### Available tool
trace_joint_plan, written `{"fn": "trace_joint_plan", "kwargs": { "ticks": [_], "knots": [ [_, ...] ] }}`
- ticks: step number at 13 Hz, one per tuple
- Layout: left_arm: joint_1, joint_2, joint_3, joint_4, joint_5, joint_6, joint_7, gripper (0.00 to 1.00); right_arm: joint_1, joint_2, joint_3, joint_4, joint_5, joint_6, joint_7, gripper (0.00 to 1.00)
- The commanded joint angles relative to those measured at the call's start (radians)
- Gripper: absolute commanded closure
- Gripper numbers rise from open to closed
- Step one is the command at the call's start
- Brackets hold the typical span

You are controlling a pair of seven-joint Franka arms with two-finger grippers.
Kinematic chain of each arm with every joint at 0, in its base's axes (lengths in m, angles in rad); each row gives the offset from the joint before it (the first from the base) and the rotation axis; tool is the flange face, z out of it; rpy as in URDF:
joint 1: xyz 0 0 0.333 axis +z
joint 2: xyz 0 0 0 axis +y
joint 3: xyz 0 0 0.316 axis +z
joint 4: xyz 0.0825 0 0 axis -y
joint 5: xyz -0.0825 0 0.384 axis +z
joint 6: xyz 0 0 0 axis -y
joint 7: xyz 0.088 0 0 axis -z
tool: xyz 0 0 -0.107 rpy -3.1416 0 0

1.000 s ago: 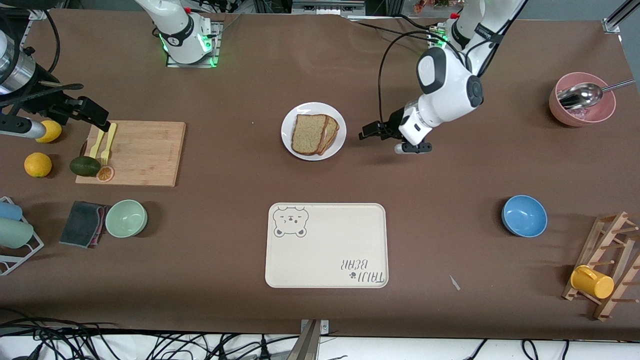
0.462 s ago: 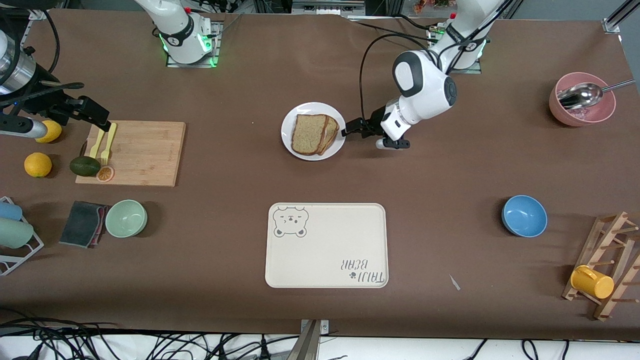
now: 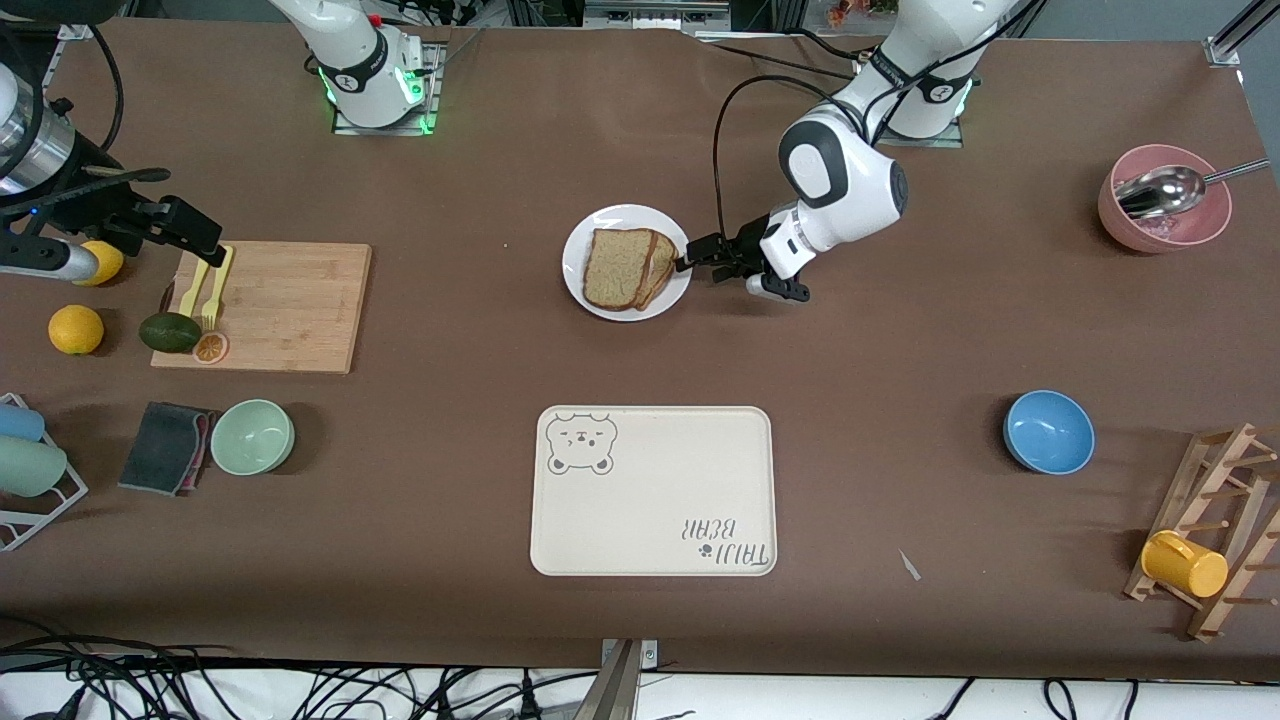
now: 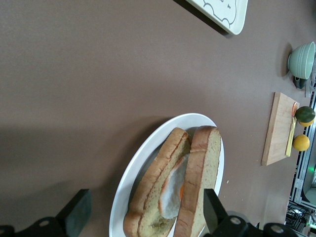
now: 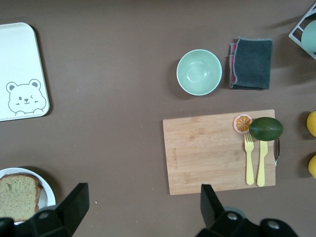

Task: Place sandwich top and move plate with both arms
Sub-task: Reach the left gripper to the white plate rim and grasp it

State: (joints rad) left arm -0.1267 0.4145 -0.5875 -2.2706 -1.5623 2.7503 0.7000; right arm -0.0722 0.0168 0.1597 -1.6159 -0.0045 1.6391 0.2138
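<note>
Left pincer, jaws wide, comes down toward the plate rim at 3 o'clock; it should close squarely without tipping the sandwich top. Right pincer, jaws wide, waits.

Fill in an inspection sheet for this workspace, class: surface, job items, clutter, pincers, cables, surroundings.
Surface: brown table, a small pale scrap lying on it.
Job's things: sandwich top on egg slice, on plate.
Clutter: tray, cutting board, blue bowl, pink bowl.
Grippers: left pincer open above plate's rim; right pincer open above cutting board, waiting.
Cables: black cable looping off left arm.
Surroundings: wire tangle below table edge.
</note>
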Motion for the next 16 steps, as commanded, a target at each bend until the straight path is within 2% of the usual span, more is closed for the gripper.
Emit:
{"fn": "trace_joint_plan", "kwargs": {
  "ticks": [1, 3, 6, 8, 11, 12, 13, 16],
  "knots": [
    [0.010, 0.114, -0.005, 0.088, -0.042, 0.009, 0.107, 0.00, -0.009, -0.012, 0.008, -0.021, 0.017, 0.033, -0.024, 0.00],
    [0.010, 0.138, -0.005, 0.092, -0.123, 0.009, 0.220, 0.00, -0.009, -0.009, 0.008, -0.021, 0.018, 0.039, -0.024, 0.00],
    [0.007, 0.161, -0.005, 0.092, -0.373, 0.006, 0.482, 0.01, -0.009, -0.011, 0.009, -0.021, 0.020, 0.038, -0.024, 0.00],
    [-0.001, 0.168, -0.005, 0.095, -0.400, 0.006, 0.506, 0.04, -0.009, -0.008, 0.009, -0.021, 0.020, 0.039, -0.025, 0.00],
    [-0.010, 0.168, -0.005, 0.099, -0.401, 0.006, 0.506, 0.21, -0.009, -0.003, 0.009, -0.021, 0.020, 0.048, -0.024, 0.00],
    [-0.013, 0.167, -0.005, 0.099, -0.400, 0.006, 0.506, 0.30, -0.009, -0.003, 0.009, -0.021, 0.020, 0.048, -0.025, 0.00],
    [-0.014, 0.168, -0.005, 0.099, -0.404, 0.006, 0.504, 0.43, -0.009, -0.003, 0.009, -0.021, 0.020, 0.048, -0.025, 0.00],
    [-0.016, 0.184, -0.005, 0.099, -0.404, 0.006, 0.509, 0.50, -0.009, -0.003, 0.009, -0.021, 0.020, 0.047, -0.025, 0.00]
  ]
}}
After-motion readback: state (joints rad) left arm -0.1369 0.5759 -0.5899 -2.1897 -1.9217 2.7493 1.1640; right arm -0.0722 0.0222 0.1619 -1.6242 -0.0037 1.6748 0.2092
